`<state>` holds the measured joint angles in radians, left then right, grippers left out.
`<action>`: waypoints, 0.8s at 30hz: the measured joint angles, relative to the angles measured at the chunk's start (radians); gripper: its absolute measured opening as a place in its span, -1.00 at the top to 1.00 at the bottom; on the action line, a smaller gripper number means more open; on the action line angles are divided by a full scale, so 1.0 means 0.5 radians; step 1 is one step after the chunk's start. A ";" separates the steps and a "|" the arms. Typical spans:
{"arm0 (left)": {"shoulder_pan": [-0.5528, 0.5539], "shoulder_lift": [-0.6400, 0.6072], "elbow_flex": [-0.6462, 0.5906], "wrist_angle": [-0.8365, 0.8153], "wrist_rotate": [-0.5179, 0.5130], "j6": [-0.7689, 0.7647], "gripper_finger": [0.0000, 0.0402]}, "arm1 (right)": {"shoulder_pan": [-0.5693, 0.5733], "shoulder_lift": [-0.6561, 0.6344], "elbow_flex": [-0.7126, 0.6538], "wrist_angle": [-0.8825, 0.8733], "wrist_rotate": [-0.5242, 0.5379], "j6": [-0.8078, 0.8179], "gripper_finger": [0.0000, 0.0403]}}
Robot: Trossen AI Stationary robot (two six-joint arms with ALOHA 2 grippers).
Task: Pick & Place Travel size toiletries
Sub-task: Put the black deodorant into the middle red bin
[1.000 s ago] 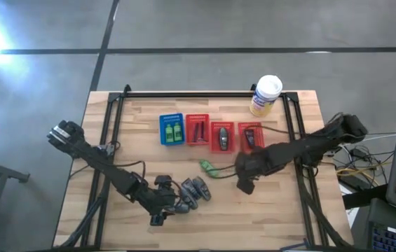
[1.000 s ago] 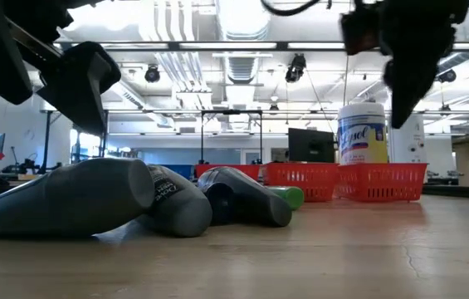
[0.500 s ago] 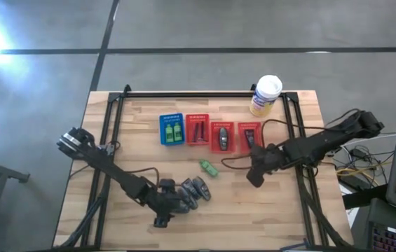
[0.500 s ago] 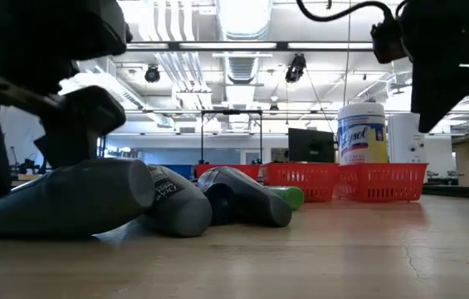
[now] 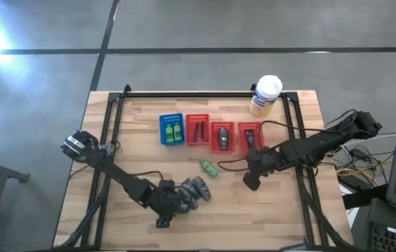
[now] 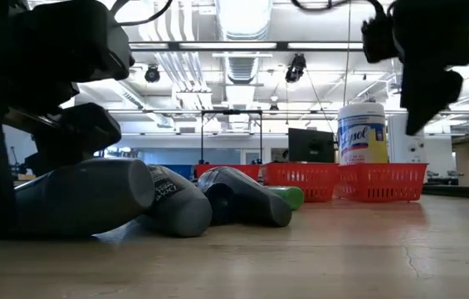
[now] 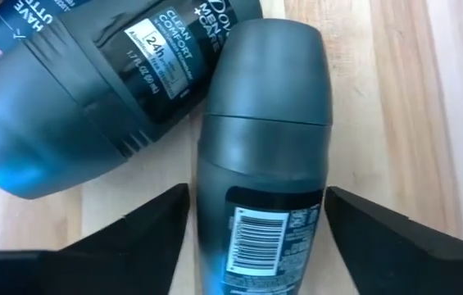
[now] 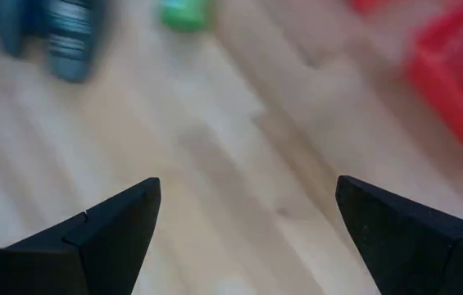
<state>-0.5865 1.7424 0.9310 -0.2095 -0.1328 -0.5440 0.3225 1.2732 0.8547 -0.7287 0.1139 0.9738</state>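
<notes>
Three dark grey roll-on bottles (image 5: 192,192) lie on their sides in a cluster near the table's near edge. My left gripper (image 5: 173,204) is open and low at the left end of that cluster. In the left wrist view its fingers (image 7: 153,217) stand on either side of one grey bottle (image 7: 264,139), close to its walls. A small green bottle (image 5: 207,167) lies alone on the wood. My right gripper (image 5: 249,183) is open and hangs above bare table, right of the green bottle. More toiletries sit in the baskets.
A blue basket (image 5: 172,129) and three red baskets (image 5: 221,135) stand in a row toward the far edge. A yellow canister with a white lid (image 5: 265,95) is at the far right corner. Bare wood lies along the near edge.
My left gripper has come down and a little toward the table's right, so that its open fingers now stand around the nearest grey bottle. My right gripper has drawn slightly toward the table's right edge, still open. The bottles have kept their places.
</notes>
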 joint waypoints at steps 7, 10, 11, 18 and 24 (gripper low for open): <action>0.006 0.001 -0.003 -0.011 -0.007 0.065 -0.01 | 0.000 0.014 -0.001 0.385 -0.144 0.071 -0.80; 0.013 -0.008 -0.003 -0.014 -0.017 0.066 -0.01 | 0.000 0.014 -0.001 0.385 -0.159 0.226 -0.79; 0.014 -0.020 -0.004 -0.019 -0.030 0.065 -0.01 | 0.000 0.014 -0.002 0.388 -0.182 0.279 -0.78; 0.059 -0.429 0.003 -0.203 -0.287 0.027 -0.01 | -0.003 0.014 -0.002 0.637 -0.250 0.655 -0.75; 0.255 -0.692 0.004 -0.184 -0.535 0.154 -0.01 | -0.082 0.087 -0.001 1.129 -0.200 0.717 -0.80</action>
<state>-0.4588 1.3964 0.9329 -0.3014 -0.4002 -0.4672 0.2817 1.3169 0.8543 -0.1642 0.0140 1.3321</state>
